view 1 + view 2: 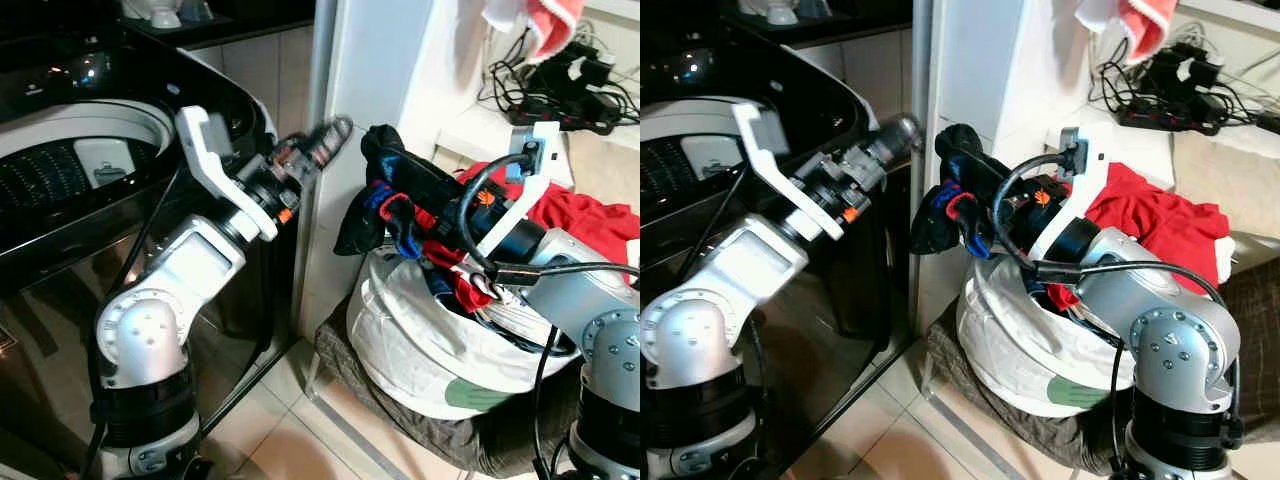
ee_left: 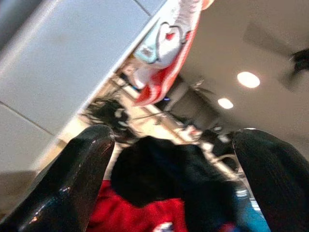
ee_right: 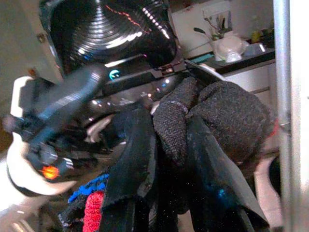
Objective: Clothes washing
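Our right gripper's (image 1: 958, 165) two black fingers (image 3: 140, 164) are pinched on a dark knitted garment (image 1: 940, 215) with blue and red trim, which hangs from them above the white laundry bag (image 1: 1015, 345); our left gripper's (image 1: 322, 143) fingers (image 2: 72, 179) are spread apart and hold nothing, pointing towards that garment from beside the washer. We can read no brand or writing anywhere; the green patch on the bag is too small to make out. The bag sits on a dark cloth-covered seat on a pale tiled floor (image 1: 290, 440), with a red garment (image 1: 1160, 220) heaped behind it. The black top-loading washing machine (image 1: 80, 160) stands to our left with its lid up, against a white panel (image 1: 375, 60). Cables (image 1: 560, 80) lie on the ledge beyond. Both silver arms are bent at the elbow and raised, reaching inward.
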